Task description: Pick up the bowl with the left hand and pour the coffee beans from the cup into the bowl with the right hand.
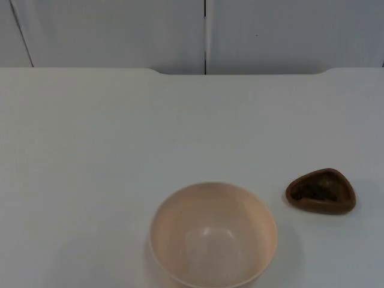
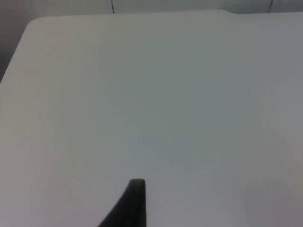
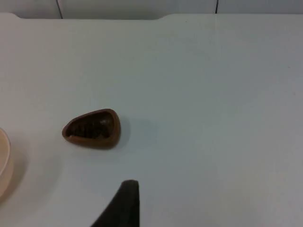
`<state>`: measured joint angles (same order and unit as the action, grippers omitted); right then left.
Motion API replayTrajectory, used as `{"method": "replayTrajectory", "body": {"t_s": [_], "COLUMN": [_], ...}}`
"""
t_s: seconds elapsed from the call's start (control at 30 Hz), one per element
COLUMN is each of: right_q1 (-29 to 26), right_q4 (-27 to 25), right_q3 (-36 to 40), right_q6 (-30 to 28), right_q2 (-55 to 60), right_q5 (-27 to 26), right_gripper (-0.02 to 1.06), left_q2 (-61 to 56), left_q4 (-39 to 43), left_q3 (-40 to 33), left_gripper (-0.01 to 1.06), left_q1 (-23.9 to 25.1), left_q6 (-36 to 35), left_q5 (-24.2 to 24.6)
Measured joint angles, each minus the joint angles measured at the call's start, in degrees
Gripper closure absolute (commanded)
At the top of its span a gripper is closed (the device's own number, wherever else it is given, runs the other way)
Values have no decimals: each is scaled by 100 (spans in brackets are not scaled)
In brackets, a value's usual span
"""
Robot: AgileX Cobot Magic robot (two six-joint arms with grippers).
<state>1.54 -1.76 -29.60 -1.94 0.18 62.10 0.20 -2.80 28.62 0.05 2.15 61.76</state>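
Note:
A pale pink bowl (image 1: pixel 180 234) stands upright and empty at the table's front edge, slightly right of the middle. To its right, a short gap away, sits a small brown teardrop-shaped cup (image 1: pixel 321 192) with dark coffee beans inside. In the right wrist view my right gripper (image 3: pixel 124 201) hangs above the table, apart from the cup (image 3: pixel 92 128), with the bowl's rim (image 3: pixel 4 161) at the left edge of the picture. My left gripper (image 2: pixel 134 201) hovers over bare white table, away from both objects. Neither gripper holds anything that I can see.
The white table top (image 1: pixel 120 132) runs back to a grey partition wall (image 1: pixel 120 30) with a vertical seam. The table's far edge has a shallow recess at the centre.

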Motion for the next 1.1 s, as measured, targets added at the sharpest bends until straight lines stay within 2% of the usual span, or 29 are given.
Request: {"method": "replayTrajectory", "body": {"t_s": [0.53,1.1], "right_q1": [0,0], "right_q4": [0,0], "right_q3": [0,0], "right_q6": [0,0], "right_q2": [0,0], "right_q5": [0,0], "right_gripper": [-1,-1], "left_q2": [0,617], "left_q4": [-299,-349], "left_q3": [11,867], "left_gripper": [0,0], "left_q1": [0,0], "left_q6": [0,-33], "left_q5": [-33,-69]}}
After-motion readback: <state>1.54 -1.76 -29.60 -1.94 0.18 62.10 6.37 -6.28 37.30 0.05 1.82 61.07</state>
